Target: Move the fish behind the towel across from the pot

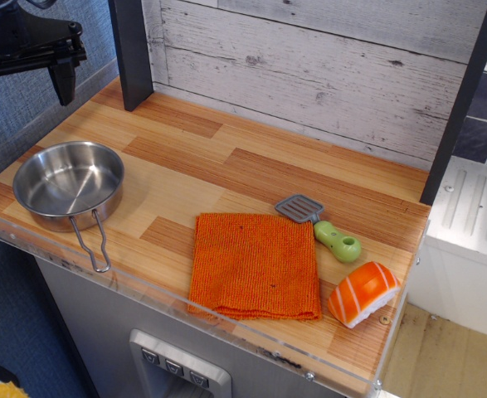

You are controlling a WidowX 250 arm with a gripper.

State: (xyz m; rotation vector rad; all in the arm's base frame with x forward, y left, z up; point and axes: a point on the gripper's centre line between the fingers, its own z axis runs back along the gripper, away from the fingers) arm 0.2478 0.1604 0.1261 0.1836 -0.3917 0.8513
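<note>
The fish [362, 293] is an orange-and-white striped sushi piece lying at the front right of the wooden counter, just right of the towel. The towel [254, 266] is a square orange knitted cloth lying flat at the front middle. The pot [68, 183] is a shallow steel pan at the left, its wire handle pointing toward the front edge. My gripper [25, 93] hangs open and empty high at the far left, above and behind the pot, far from the fish.
A grey toy spatula with a green handle [324, 228] lies behind the towel's right corner, next to the fish. A white plank wall backs the counter, with dark posts [133, 51] at left and right. A clear acrylic lip [185, 308] runs along the front edge.
</note>
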